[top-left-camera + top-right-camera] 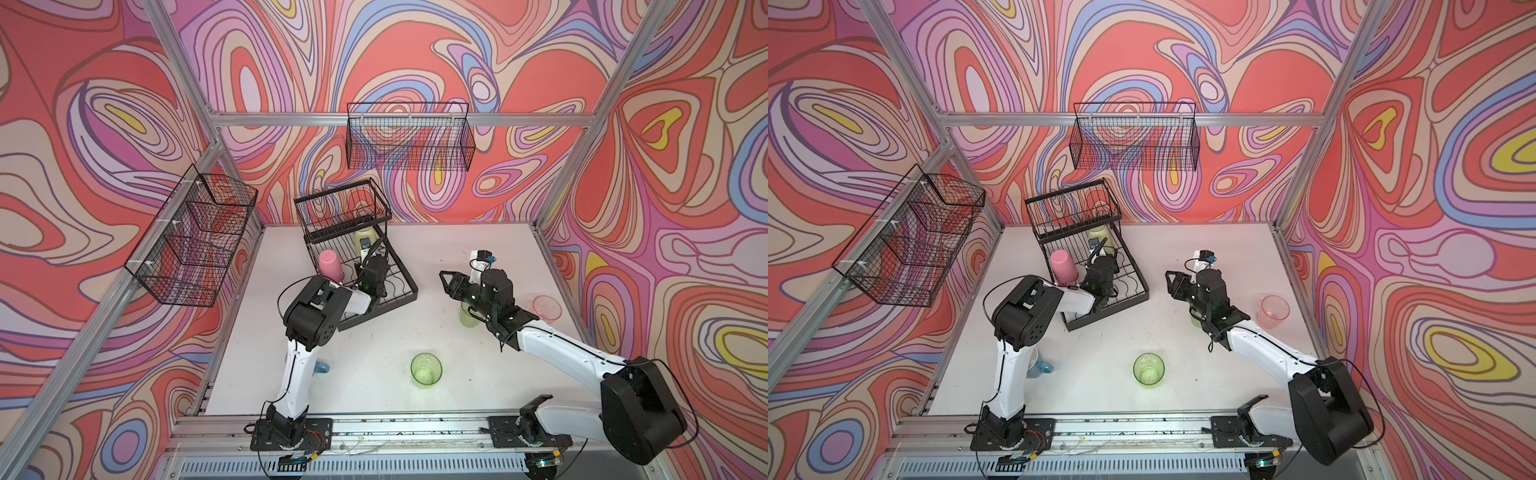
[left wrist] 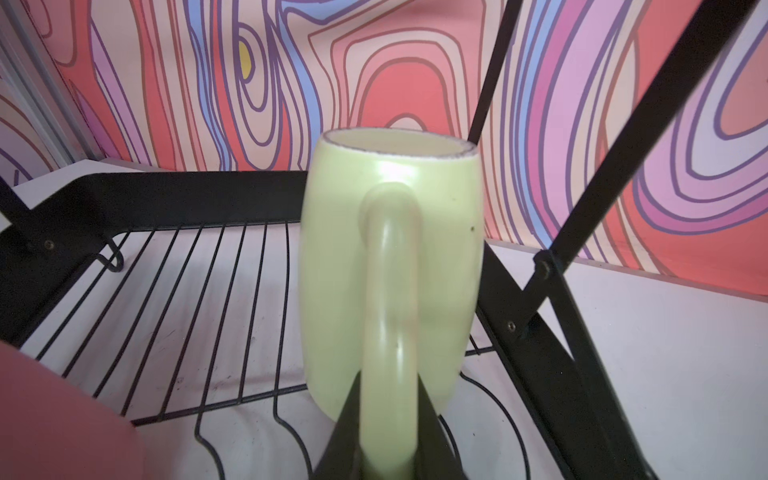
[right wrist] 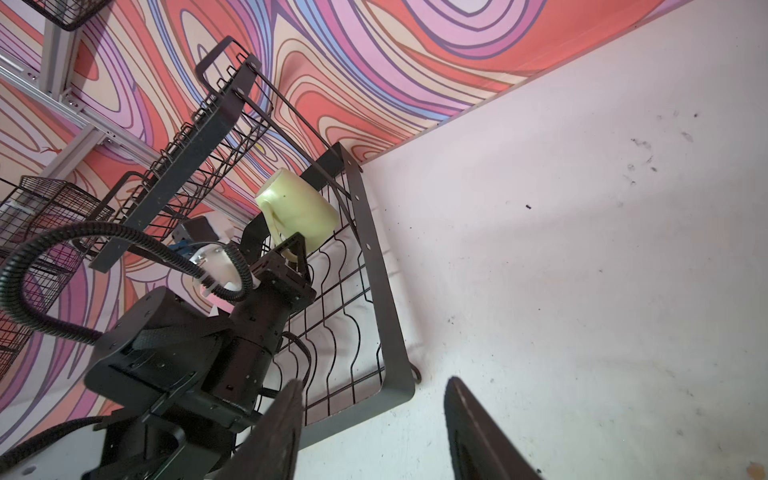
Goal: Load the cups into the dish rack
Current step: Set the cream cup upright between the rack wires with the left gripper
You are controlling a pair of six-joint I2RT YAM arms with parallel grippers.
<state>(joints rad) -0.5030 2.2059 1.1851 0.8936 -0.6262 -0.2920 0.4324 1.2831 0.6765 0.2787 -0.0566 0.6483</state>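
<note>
1. Left gripper (image 2: 388, 415): jaws clamped on the handle (image 2: 390, 291) of the pale yellow-green mug (image 2: 332, 270), gripping low on the loop.
2. The mug is over the lower tray wires of the dish rack (image 2: 199, 195), near its far rail and below the upper basket (image 1: 343, 212). Its rough-ringed end faces up, so it is judged inverted. Contact with the wires cannot be confirmed.
3. Step in hand is the release. Recommended: settle the mug fully on the wires, open without twisting the handle, then back out along the handle's line. Keep clear of the opaque pink tumbler (image 1: 331, 264) just beside the wrist.
4. Right gripper (image 3: 374, 382): jaws apart and empty, above the table (image 3: 582, 291) beside the rack.
5. The left wrist view shows the grip itself most closely. Only the top views show the cups not yet loaded:
   - clear green tumbler (image 1: 426, 370)
   - second green tumbler (image 1: 467, 318), partly under the right arm
   - clear pink tumbler (image 1: 546, 307)
   - blue mug (image 1: 1040, 368)
</note>
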